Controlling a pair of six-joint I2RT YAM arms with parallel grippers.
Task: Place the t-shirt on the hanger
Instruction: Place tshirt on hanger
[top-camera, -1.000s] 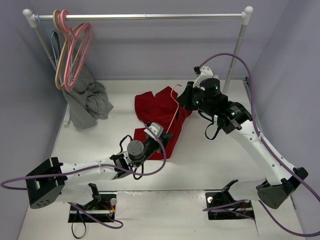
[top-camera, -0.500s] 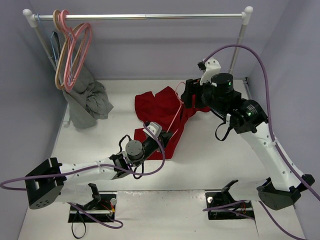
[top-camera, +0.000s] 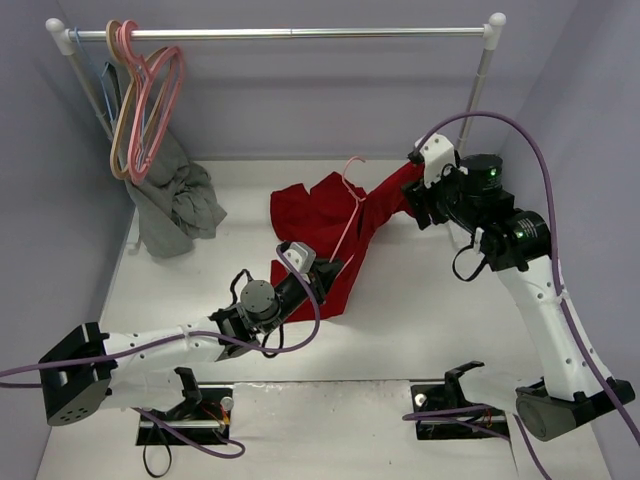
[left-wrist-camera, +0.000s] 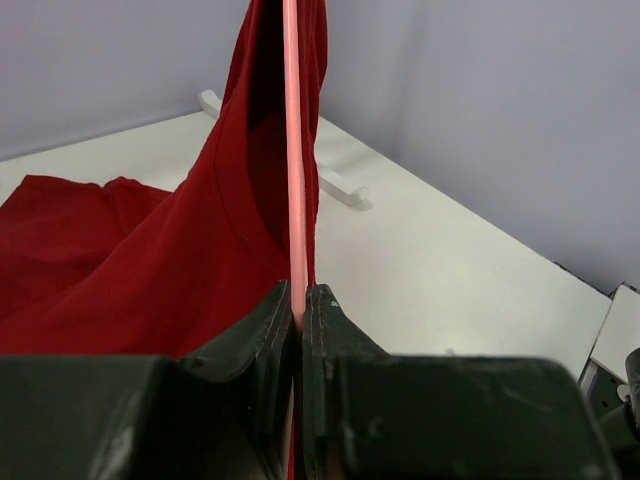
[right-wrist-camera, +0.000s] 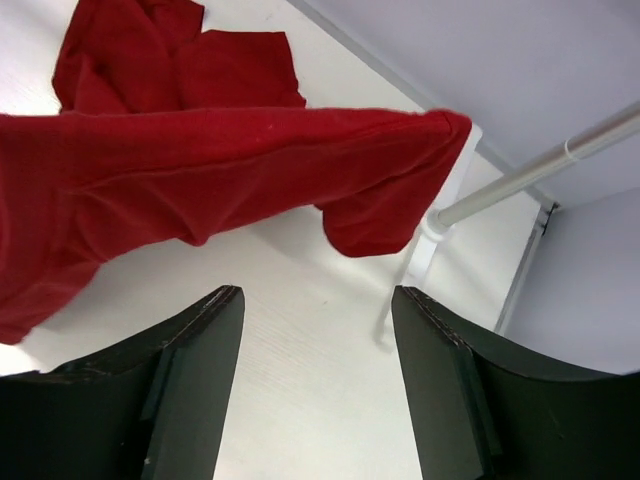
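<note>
One thin pink hanger (left-wrist-camera: 296, 180), cloth t-shirt (top-camera: 305, 215)

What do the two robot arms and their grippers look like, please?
The left arm and the right arm are built alike: white tubular links joined by black cylindrical joint housings. Each trails a thin purple cable that loops loosely alongside it. The left gripper and the right gripper each have two dark, blocky, matte fingers.

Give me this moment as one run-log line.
left end effector: shut on hanger | right end effector: open, empty | t-shirt: draped along hanger
</note>
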